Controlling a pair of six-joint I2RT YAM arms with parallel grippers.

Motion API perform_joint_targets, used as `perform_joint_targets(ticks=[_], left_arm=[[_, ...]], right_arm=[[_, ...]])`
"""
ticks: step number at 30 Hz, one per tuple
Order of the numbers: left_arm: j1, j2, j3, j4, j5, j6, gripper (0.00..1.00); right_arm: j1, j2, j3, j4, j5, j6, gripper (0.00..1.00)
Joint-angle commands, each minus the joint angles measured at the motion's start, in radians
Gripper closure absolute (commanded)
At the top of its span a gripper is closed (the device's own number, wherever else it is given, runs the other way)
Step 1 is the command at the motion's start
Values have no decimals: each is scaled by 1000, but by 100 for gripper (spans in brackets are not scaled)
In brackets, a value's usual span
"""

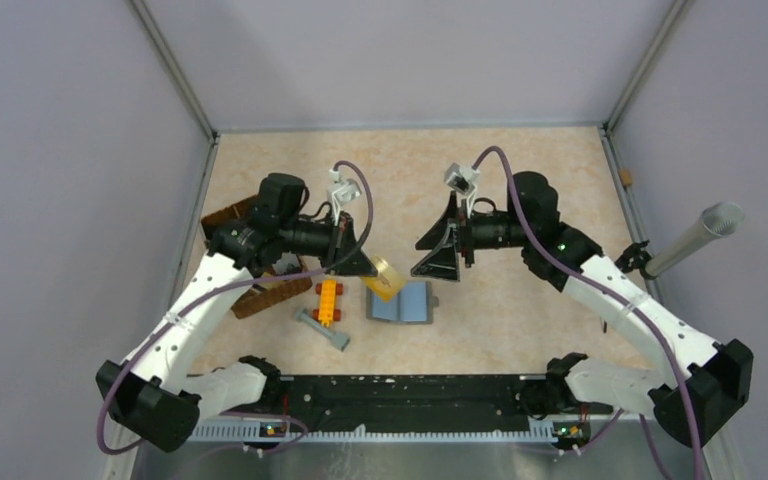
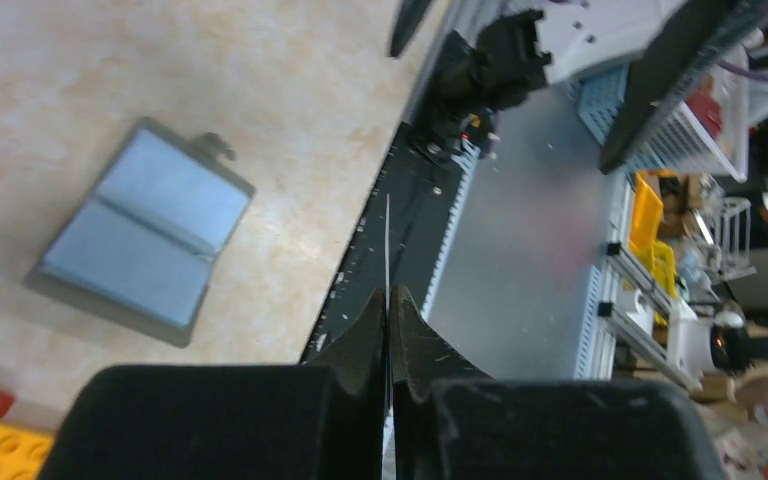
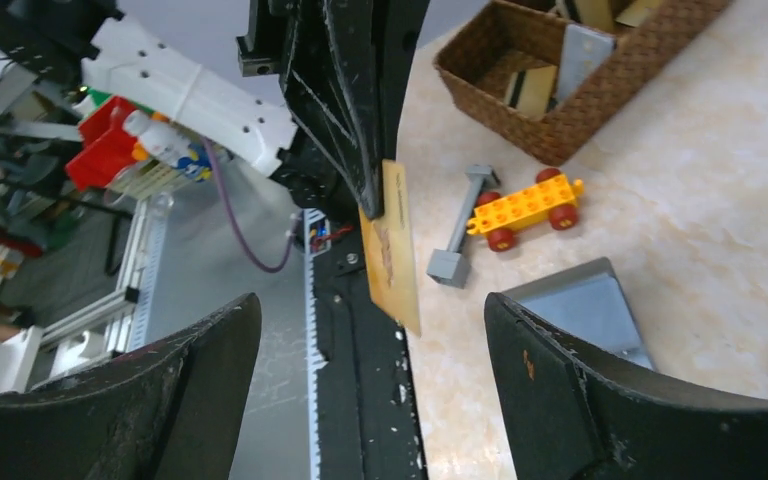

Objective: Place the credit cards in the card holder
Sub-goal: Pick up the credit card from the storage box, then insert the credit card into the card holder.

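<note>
The card holder (image 1: 402,302) lies open on the table, grey with blue-grey pockets; it also shows in the left wrist view (image 2: 145,235) and the right wrist view (image 3: 585,310). My left gripper (image 1: 370,267) is shut on a gold credit card (image 1: 386,279) and holds it upright high above the table. In the left wrist view the card (image 2: 387,245) shows edge-on between the shut fingers (image 2: 365,335). In the right wrist view the card (image 3: 392,250) hangs from the left gripper (image 3: 365,195). My right gripper (image 1: 417,258) is open and empty, facing the card from the right.
A brown woven tray (image 3: 480,85) at the left holds more cards (image 3: 530,88), and the left arm partly hides the tray in the top view (image 1: 270,295). An orange toy brick car (image 1: 328,300) and a grey bar (image 1: 322,328) lie left of the holder.
</note>
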Motion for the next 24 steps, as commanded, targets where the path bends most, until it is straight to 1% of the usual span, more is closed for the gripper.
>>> perform_joint_targets(ticks=[1, 5, 7, 9, 10, 11, 12, 14, 15, 16, 17, 18, 19, 20, 21, 22, 24], left_arm=[[-50, -46, -26, 60, 179, 24, 100], [-53, -70, -56, 122, 224, -16, 100], [-54, -81, -69, 144, 231, -30, 100], [-54, -85, -78, 157, 215, -40, 100], [-53, -85, -82, 158, 206, -39, 100], [-54, -85, -87, 157, 199, -39, 100], [-53, -83, -93, 160, 196, -41, 100], [-53, -84, -114, 192, 196, -61, 100], [-53, -86, -128, 218, 191, -80, 100], [-53, -88, -142, 245, 187, -96, 100], [-54, -89, -160, 279, 177, -119, 97], [-54, -92, -176, 301, 134, -141, 76], [-54, -91, -182, 301, 57, -152, 48], [-53, -89, -195, 294, -51, -160, 27], [-54, -85, -210, 296, -178, -174, 11], [-53, -79, -229, 299, -253, -197, 3], [-55, -61, -277, 334, -397, -264, 1]], right_arm=[[35, 33, 0, 101, -158, 39, 21], [98, 86, 12, 111, -154, 50, 30], [139, 115, 15, 128, -154, 62, 38], [164, 129, 4, 180, -174, 94, 46], [174, 132, -9, 225, -185, 119, 53], [181, 132, -21, 264, -191, 146, 58], [183, 131, -35, 297, -189, 167, 66], [184, 134, -54, 329, -157, 196, 92], [185, 134, -62, 312, -109, 199, 100], [185, 131, -71, 287, -44, 196, 100], [184, 131, -83, 259, 31, 194, 100], [183, 131, -97, 229, 110, 194, 100], [181, 130, -111, 196, 196, 197, 100], [175, 129, -138, 187, 271, 216, 100], [163, 129, -171, 197, 321, 243, 100], [150, 127, -222, 220, 368, 277, 100], [129, 126, -307, 293, 432, 363, 100]])
